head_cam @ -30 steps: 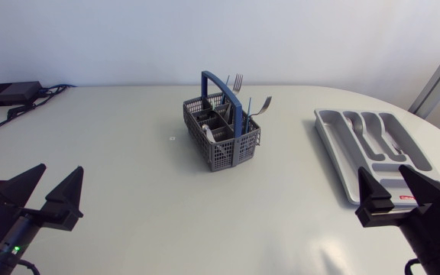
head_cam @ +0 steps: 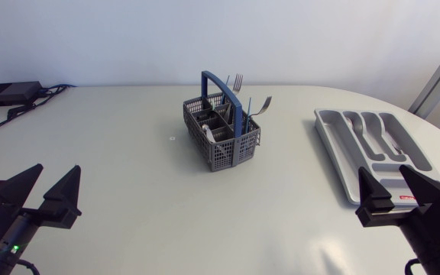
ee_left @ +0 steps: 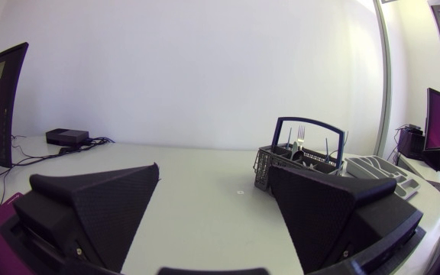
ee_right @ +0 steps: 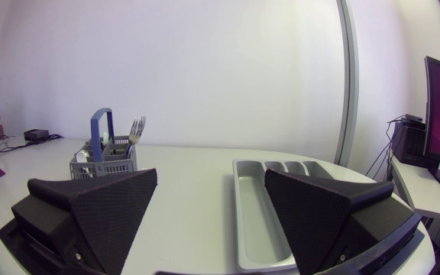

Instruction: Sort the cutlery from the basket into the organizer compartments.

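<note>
Left pincer (head_cam: 56, 169), right pincer (head_cam: 382, 171) agape, basket (head_cam: 231, 153) central, organizer (head_cam: 328, 142) by table (head_cam: 121, 126) rim

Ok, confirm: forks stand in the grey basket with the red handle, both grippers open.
The handle is blue, not red; the head view shows it. Forks stand in the grey basket; left gripper and right gripper are open.

A pale rounded table (head_cam: 128, 153) bears a grey plastic mesh basket (head_cam: 221, 137) with a blue handle well ahead of the left gripper (head_cam: 56, 169). A grey plastic organizer tray (head_cam: 328, 149) lies just ahead of the right gripper (head_cam: 384, 171). A flat black box (head_cam: 10, 92) sits far ahead of the left gripper.
</note>
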Robot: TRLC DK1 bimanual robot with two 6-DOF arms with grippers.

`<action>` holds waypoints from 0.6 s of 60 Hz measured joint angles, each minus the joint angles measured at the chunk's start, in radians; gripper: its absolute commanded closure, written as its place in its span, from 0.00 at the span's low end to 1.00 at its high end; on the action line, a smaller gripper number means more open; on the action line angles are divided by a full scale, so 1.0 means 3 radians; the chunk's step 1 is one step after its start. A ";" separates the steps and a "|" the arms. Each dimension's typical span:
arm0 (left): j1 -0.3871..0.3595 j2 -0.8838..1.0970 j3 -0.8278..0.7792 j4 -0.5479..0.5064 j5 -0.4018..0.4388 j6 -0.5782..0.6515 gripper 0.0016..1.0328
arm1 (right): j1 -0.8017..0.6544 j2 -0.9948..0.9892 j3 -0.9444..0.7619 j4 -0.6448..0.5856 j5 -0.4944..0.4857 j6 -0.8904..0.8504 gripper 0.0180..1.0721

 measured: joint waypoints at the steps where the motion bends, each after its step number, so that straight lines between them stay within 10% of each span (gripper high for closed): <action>1: 0.0009 0.0000 0.0004 -0.0001 -0.0001 0.0000 0.04 | 0.0000 0.0000 0.0001 0.0000 0.0001 -0.0001 0.04; 22: 0.0025 0.0913 0.0755 0.0005 -0.0018 0.0000 0.06 | 0.0221 0.0879 0.0636 0.0262 0.0014 -0.0004 0.05; 36: -0.0390 0.2171 0.1413 -0.0221 -0.0177 -0.0053 0.06 | 0.0712 0.2049 0.0938 0.0496 0.0170 0.0003 0.05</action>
